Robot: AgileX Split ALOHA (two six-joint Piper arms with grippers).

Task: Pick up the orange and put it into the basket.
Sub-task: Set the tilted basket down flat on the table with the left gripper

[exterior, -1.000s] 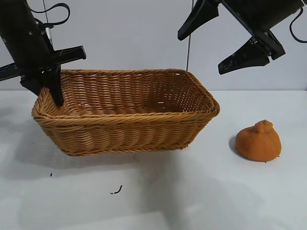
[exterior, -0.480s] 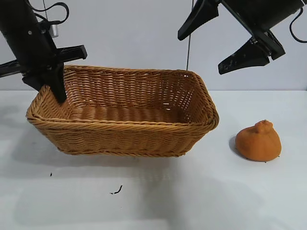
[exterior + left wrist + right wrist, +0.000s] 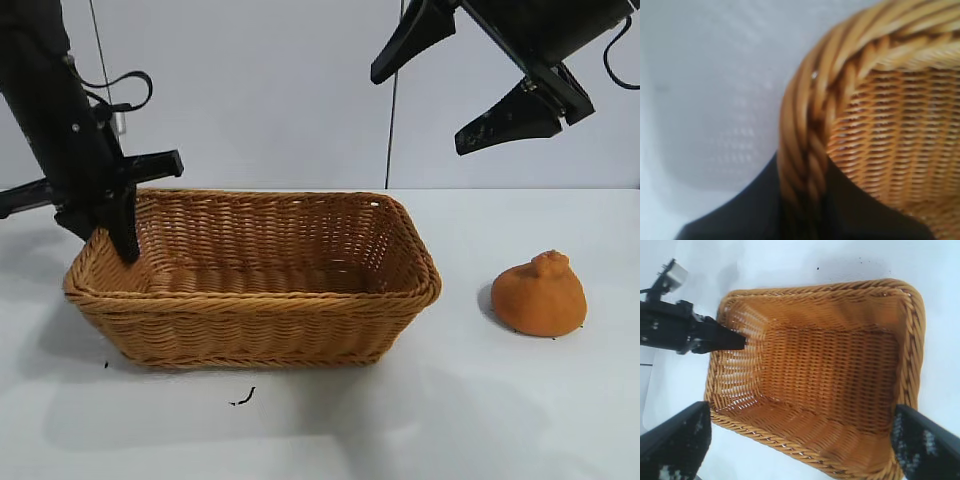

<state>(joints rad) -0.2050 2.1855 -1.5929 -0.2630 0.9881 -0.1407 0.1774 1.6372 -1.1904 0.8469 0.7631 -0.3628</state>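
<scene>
The orange [image 3: 538, 294] sits on the table [image 3: 400, 420], right of the basket [image 3: 250, 330] and apart from it. The left gripper [image 3: 118, 232] clamps the basket's left rim; the right gripper [image 3: 455, 95] hangs spread wide above, holding nothing.

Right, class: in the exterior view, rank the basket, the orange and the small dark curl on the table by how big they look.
1. The basket, by far the largest.
2. The orange, much smaller.
3. The dark curl, tiny, though it lies nearer the camera than either.
</scene>
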